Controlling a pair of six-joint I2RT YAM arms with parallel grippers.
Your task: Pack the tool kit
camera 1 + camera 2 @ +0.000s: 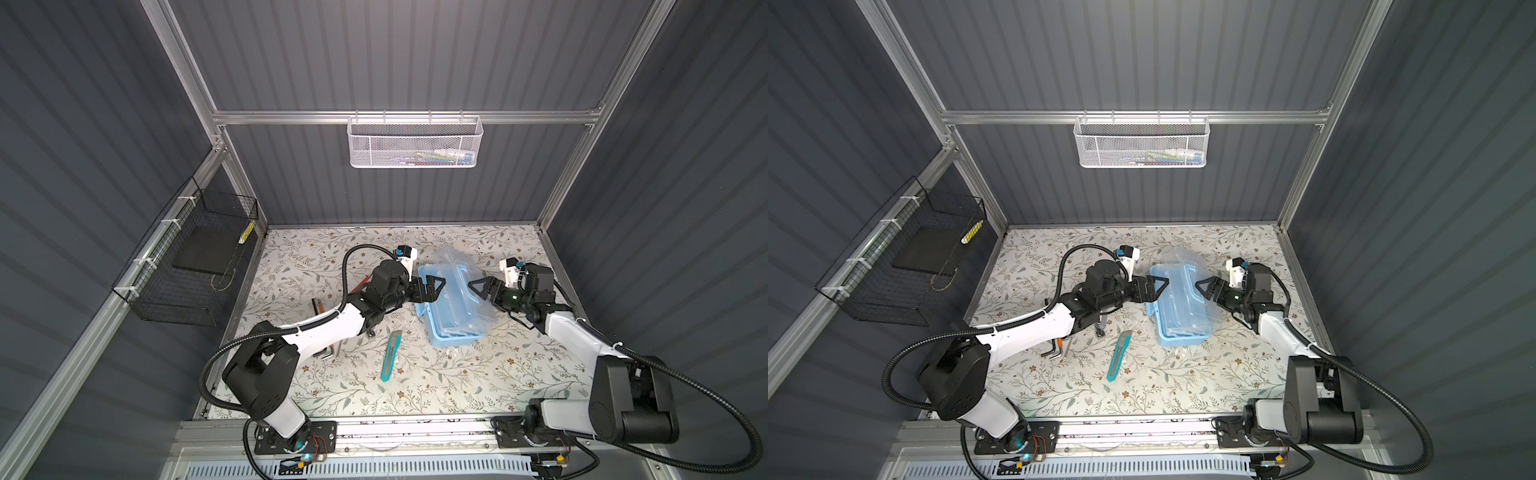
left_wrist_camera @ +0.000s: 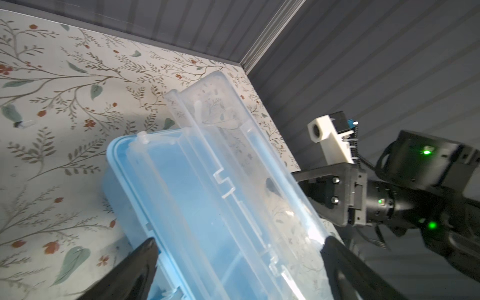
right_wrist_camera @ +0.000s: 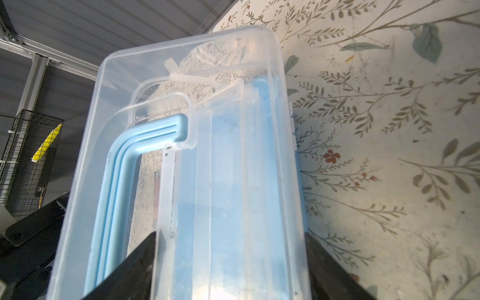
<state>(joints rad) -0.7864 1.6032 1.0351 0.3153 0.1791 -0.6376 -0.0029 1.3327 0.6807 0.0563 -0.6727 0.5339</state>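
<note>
tool kit (image 1: 451, 337): small rectangular light-blue plastic box, right of centre on the floral-patterned surface (image 1: 498, 374); its translucent clear lid (image 1: 457, 259) is tilted up, leaving the box open for loading.
left end effector (image 1: 432, 289): spread fully, empty, above the box.
right end effector (image 1: 478, 288): jaws apart around the lid's edge; I cannot tell whether they pinch it.
unpacked: teal utility knife (image 1: 390, 355) lies nearby.

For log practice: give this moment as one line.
tool kit: lid ajar; left gripper: open; right gripper: at lid's edge, grip unclear; utility knife: on table

Both arms reach inward; left end effector (image 1: 437, 289) gapes wide, facing right end effector (image 1: 476, 288).
</note>
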